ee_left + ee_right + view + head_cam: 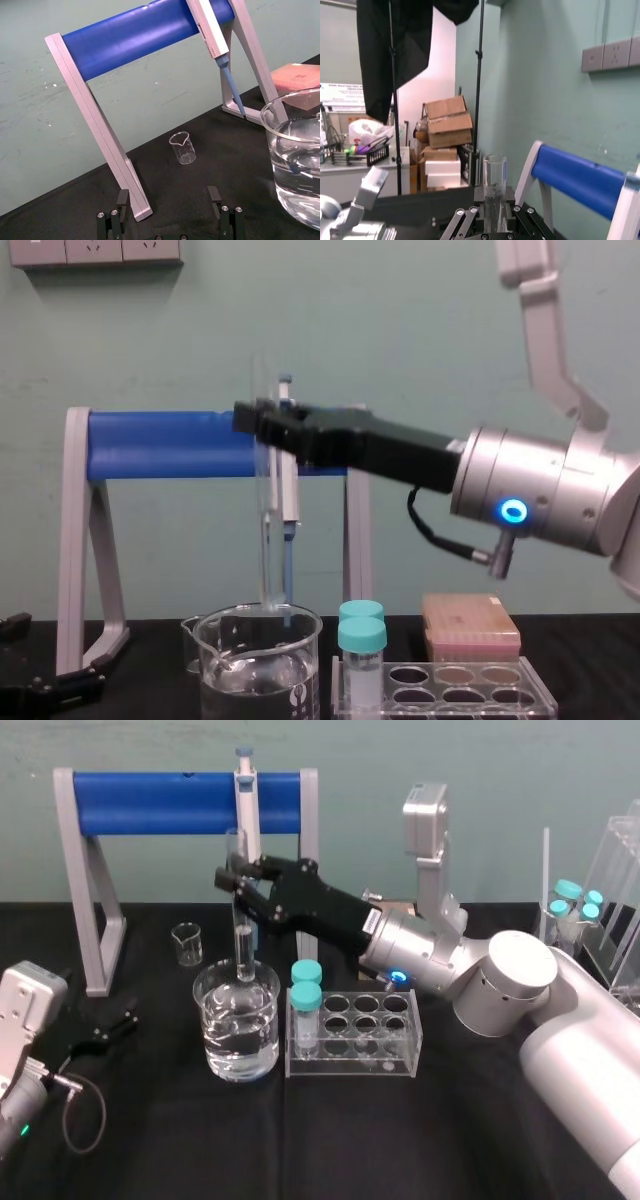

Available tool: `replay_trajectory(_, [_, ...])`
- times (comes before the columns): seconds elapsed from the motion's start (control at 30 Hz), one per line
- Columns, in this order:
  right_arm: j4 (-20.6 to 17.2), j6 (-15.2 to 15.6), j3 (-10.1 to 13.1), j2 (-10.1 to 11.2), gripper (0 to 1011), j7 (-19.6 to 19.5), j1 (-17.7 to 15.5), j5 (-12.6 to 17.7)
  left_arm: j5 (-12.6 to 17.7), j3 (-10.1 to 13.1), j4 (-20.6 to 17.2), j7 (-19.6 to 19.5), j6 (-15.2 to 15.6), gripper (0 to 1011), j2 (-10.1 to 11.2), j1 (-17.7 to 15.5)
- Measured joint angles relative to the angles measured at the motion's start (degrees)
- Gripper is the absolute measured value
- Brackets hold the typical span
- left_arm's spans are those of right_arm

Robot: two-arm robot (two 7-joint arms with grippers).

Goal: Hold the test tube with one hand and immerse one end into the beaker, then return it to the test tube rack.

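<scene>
My right gripper (236, 886) is shut on the test tube (243, 935), a long clear tube held upright by its upper part. The tube hangs over the beaker (238, 1020), which is wide and partly filled with clear liquid. In the chest view the tube (268, 520) ends about level with the rim of the beaker (260, 665), above the liquid. The right wrist view shows the tube's open top (494, 175) rising from between the fingers (470, 220). The test tube rack (400, 1038) stands just right of the beaker, with two teal-capped tubes (306, 1005) at its left end. My left gripper (112, 1028) lies open on the table at the left.
A grey stand with a blue bar (185, 802) spans the back and a pipette (245, 795) hangs on it right behind the tube. A small glass beaker (186, 943) sits by the stand. A pink box (470, 625) lies behind the rack. More capped tubes (575, 905) stand far right.
</scene>
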Motion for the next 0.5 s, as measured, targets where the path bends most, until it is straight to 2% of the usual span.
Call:
replay_trajectory(0.23, [-2.85,-0.23,0.40,1.09,225,-1.08,-0.51,0.72,0.00,0.00,0.00,0.00,0.00,1000,0.00,0.00])
replay_trajectory(0.5, [-4.10,-0.03,0.36,1.88,225,-1.62,-0.97,1.30,0.00,0.00,0.00,0.00,0.00,1000,0.00,0.00])
